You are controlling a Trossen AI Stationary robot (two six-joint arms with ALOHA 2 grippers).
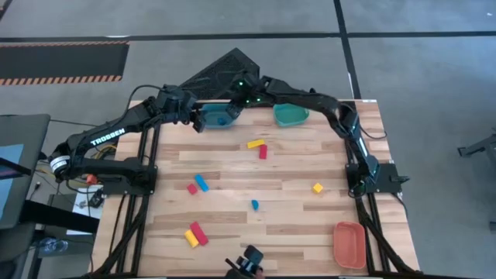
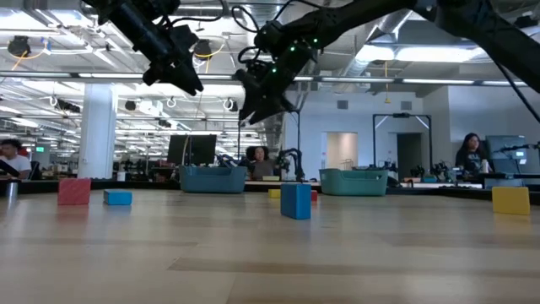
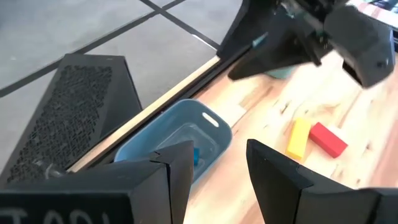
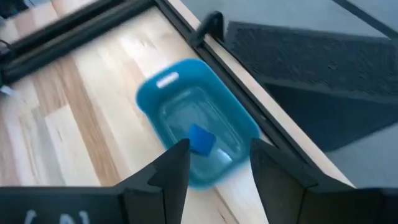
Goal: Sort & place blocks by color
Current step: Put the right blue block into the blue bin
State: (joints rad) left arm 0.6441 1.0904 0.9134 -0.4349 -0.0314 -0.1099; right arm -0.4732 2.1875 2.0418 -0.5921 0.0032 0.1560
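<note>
Bins sit at three spots on the table: a blue bin [image 1: 216,118] and a teal bin [image 1: 290,115] along the far edge, an orange bin [image 1: 349,243] at the near right corner, presumably one per block colour. Both arms reach over the blue bin. The right gripper [image 4: 214,165] hangs above it with its fingers apart and nothing between them, and a blue cube [image 4: 201,139] lies inside the bin directly below, so a drop there looks just made. The left gripper [image 3: 217,163] hovers at the bin's left end, fingers also apart and empty, likely waiting. Other blocks lie loose on the wood: a yellow bar [image 1: 255,143] touching a red bar [image 1: 263,152] near the middle, a red block [image 1: 191,188] beside a blue bar [image 1: 202,183] left of centre, a small blue block [image 1: 254,204] nearer the front, a yellow cube [image 1: 318,187] toward the right, and a yellow and red pair [image 1: 194,234] at the front left. The right wrist view shows the cube resting in the bin most clearly; the high view gives the bin as a blue patch half covered by the arms. The left wrist view shows a hint of blue inside the bin and the yellow and red bars close beyond. The low view shows how high both grippers are above the table.
</note>
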